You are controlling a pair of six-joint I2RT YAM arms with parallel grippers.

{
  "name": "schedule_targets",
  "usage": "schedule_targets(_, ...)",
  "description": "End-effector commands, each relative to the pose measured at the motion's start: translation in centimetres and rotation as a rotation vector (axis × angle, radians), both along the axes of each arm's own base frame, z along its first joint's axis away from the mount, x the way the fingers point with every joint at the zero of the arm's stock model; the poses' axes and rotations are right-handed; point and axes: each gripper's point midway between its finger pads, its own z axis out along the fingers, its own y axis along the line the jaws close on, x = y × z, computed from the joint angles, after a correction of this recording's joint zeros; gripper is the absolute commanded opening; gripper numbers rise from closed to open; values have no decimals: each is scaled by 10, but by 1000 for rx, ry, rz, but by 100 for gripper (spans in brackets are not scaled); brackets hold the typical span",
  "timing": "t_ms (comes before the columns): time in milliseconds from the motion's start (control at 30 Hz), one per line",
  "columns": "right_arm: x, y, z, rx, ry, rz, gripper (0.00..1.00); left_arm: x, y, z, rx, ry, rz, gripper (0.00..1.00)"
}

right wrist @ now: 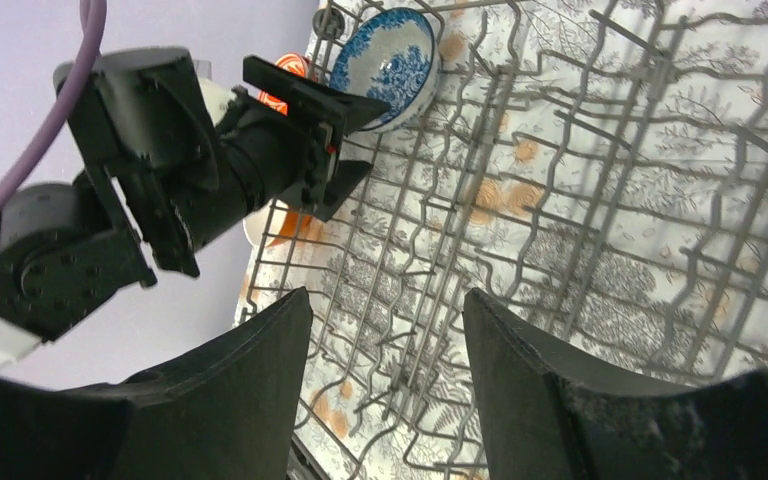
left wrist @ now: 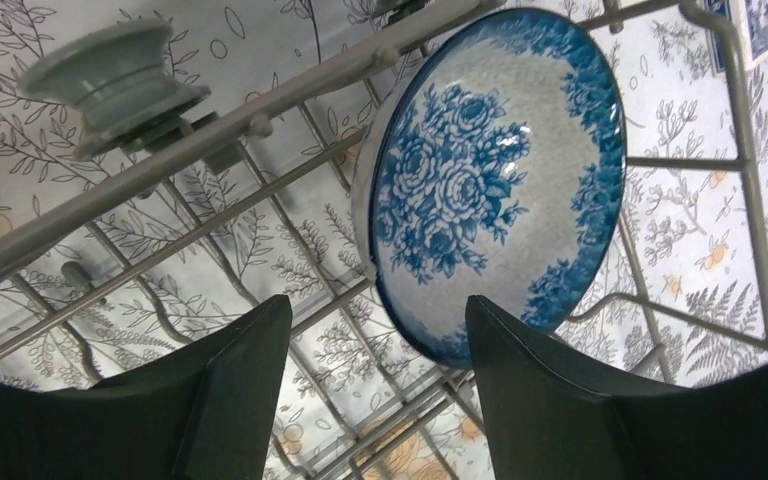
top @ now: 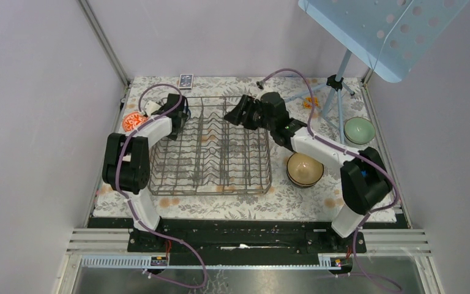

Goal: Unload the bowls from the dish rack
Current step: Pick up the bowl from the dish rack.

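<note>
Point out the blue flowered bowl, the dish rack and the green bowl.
blue flowered bowl [left wrist: 490, 180]: left wrist view, the flower pattern at its middle.
dish rack [top: 220, 192]: top view, its near rim.
green bowl [top: 359, 130]: top view, its inside.

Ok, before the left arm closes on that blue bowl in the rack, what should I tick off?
1. Left gripper open: ok, fingers spread wide.
2. Blue floral bowl inside the opening: cannot tell. Its lower rim shows between the fingers, but depth is unclear.
3. Bowl standing on edge in the far-left corner of the dish rack: ok.
4. Right gripper out of the way: ok. It is open and empty over the rack's far middle, apart from the left one.
5. Set-down room left of the rack: cannot tell. An orange-patterned bowl sits there.
</note>
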Motion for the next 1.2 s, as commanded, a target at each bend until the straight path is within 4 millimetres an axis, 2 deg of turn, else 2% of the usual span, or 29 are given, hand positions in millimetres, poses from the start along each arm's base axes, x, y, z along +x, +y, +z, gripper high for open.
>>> schedule_targets(0,-17,-12,28,21,-91,-7,65,22,7,21,29,-65,67,65)
schedule_targets(133,-36,-23,18,5,-77,6,64,24,9,22,48,-64,66,55)
schedule_targets(333,-67,-49,15,-57,-102,28,64,22,9,15,66,-65,37,46)
schedule_targets(600,-99,-86,32,-147,-170,26,70,21,10,17,78,-76,19,14)
schedule_targets(667,-104,-93,36,-159,-190,16,70,20,10,19,79,-83,16,8)
schedule_targets(733,-110,-101,34,-181,-186,11,70,20,10,22,76,-88,8,0)
schedule_targets(967,-120,-112,31,-191,-192,-2,71,22,5,47,57,-141,-20,0)
schedule_targets(1167,-122,-116,32,-184,-203,-11,72,24,-7,82,18,-220,-87,0)
